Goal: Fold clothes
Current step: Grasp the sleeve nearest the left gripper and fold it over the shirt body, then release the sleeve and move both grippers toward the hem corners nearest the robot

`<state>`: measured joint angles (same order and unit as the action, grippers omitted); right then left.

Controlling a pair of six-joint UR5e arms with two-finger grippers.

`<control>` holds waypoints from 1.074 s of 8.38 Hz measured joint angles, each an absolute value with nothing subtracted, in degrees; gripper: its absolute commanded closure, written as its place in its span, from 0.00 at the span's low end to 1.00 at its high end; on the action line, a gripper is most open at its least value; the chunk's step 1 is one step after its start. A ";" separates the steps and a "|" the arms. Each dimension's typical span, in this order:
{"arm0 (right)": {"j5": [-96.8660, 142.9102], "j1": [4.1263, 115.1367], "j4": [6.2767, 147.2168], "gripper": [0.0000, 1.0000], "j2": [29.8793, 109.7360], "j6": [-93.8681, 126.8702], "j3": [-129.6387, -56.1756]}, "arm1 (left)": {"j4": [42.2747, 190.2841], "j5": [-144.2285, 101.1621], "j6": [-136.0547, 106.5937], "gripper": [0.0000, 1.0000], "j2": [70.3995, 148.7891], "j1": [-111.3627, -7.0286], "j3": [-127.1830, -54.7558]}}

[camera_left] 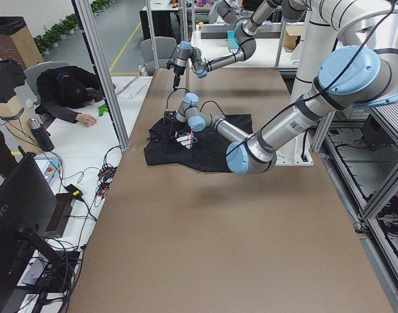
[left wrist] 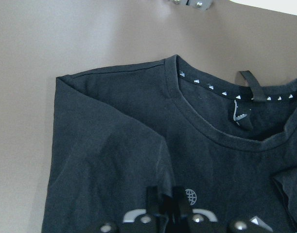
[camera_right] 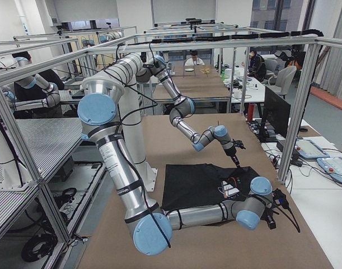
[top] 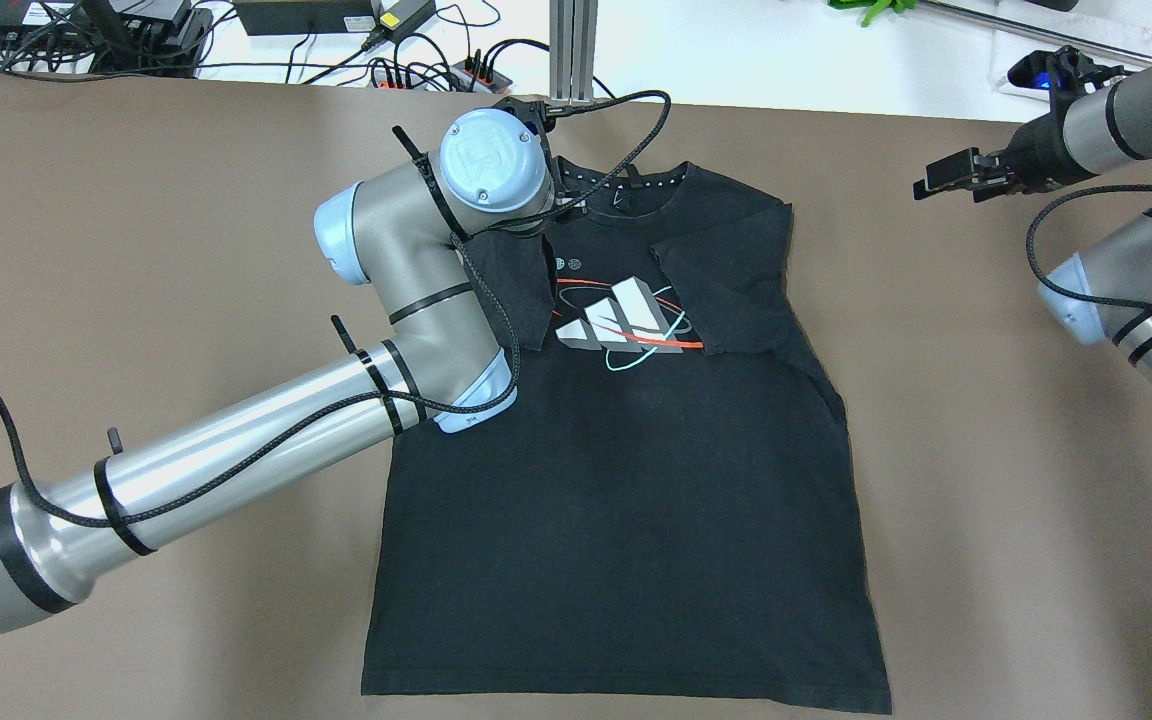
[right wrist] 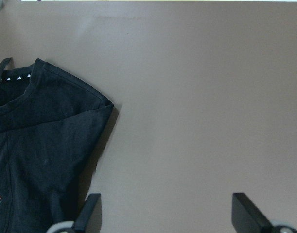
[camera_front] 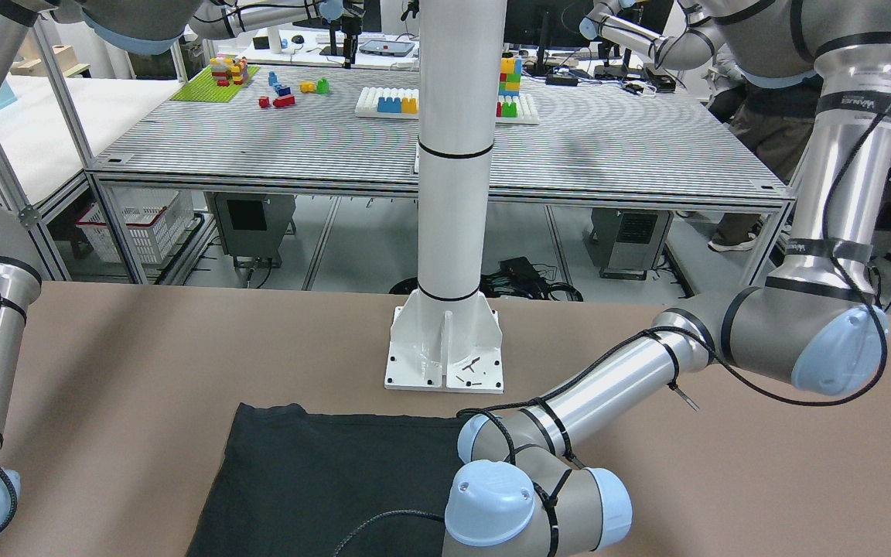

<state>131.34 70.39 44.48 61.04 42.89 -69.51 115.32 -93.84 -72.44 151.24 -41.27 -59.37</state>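
A black T-shirt (top: 636,500) lies flat on the brown table (top: 136,250), chest logo (top: 626,325) up and both sleeves folded inward. It also shows in the front view (camera_front: 322,480). My left gripper (left wrist: 166,206) hovers low over the shirt's chest just below the collar (left wrist: 206,126), its fingers pressed together with no cloth between them. In the overhead view my left wrist (top: 491,160) hides it. My right gripper (top: 946,185) is wide open and empty over bare table, to the right of the shirt's shoulder (right wrist: 70,111).
The white pillar (camera_front: 453,193) stands on its base at the robot's side of the table. Cables and power strips (top: 386,60) lie beyond the far edge. A person (camera_left: 68,94) sits past that edge. A second table with toy bricks (camera_front: 384,100) stands behind the robot.
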 measured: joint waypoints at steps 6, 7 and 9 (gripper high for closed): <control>134.52 70.63 45.74 0.06 65.84 43.00 -78.77 | 115.31 -105.46 -72.48 0.06 137.71 -45.90 -83.05; 137.75 70.69 46.36 0.06 69.19 43.14 -82.50 | 114.96 -108.51 -72.72 0.06 132.35 -46.55 -89.87; 143.36 70.68 46.27 0.06 77.47 44.92 -88.39 | 114.67 -111.38 -74.39 0.06 123.34 -46.84 -100.67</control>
